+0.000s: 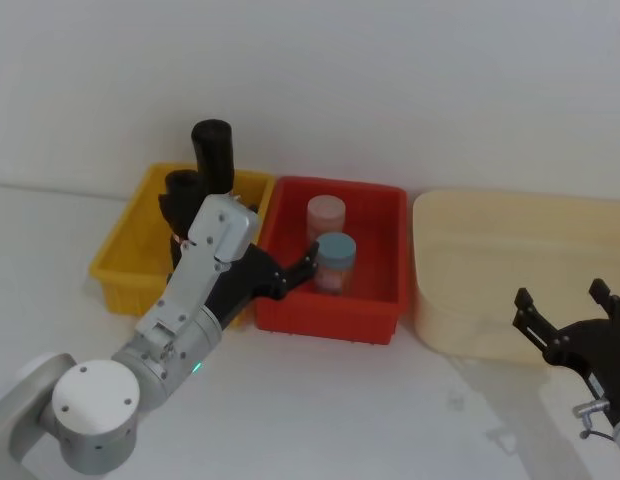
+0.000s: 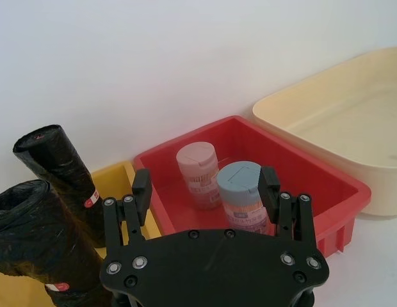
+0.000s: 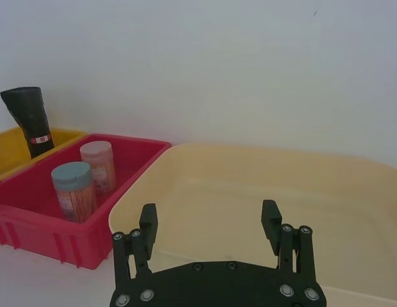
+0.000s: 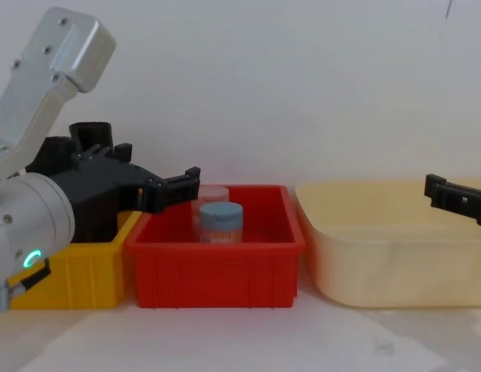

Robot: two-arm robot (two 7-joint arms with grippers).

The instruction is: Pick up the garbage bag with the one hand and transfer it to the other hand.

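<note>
Hovering over the shared wall of the yellow bin (image 1: 118,275) and the red bin (image 1: 330,318), the left gripper (image 2: 205,189) stands with its jaws spread wide and nothing between them. In the head view its fingers aim towards 2 o'clock, at the blue-lidded jar (image 1: 336,256) and the pink-lidded jar (image 1: 326,214), not at the target.

The rear garbage bag roll (image 1: 214,152) stands upright in the yellow bin, at about 10 o'clock from those fingertips. A near garbage bag roll (image 1: 180,188) stands just beside it. Whether the two rolls touch cannot be told, as the arm covers their bases.

Risks, as judged:
- Closing on the present heading would catch a jar rather than a roll.
- Swinging to 10 o'clock with the jaws this wide could strike the near roll and topple it against its neighbour.
- With the rolls so close, one finger may wedge between them or the jaws may take both.
- The plastic looks slick, so a shallow grip could slide off.

The right gripper (image 1: 560,296) waits at 4 o'clock over the front rim of the cream tub (image 1: 460,335), jaws apart and empty. Bare table at 6 o'clock, in front of the bins, offers the best room for the transfer. The bin walls limit any low sideways travel.
</note>
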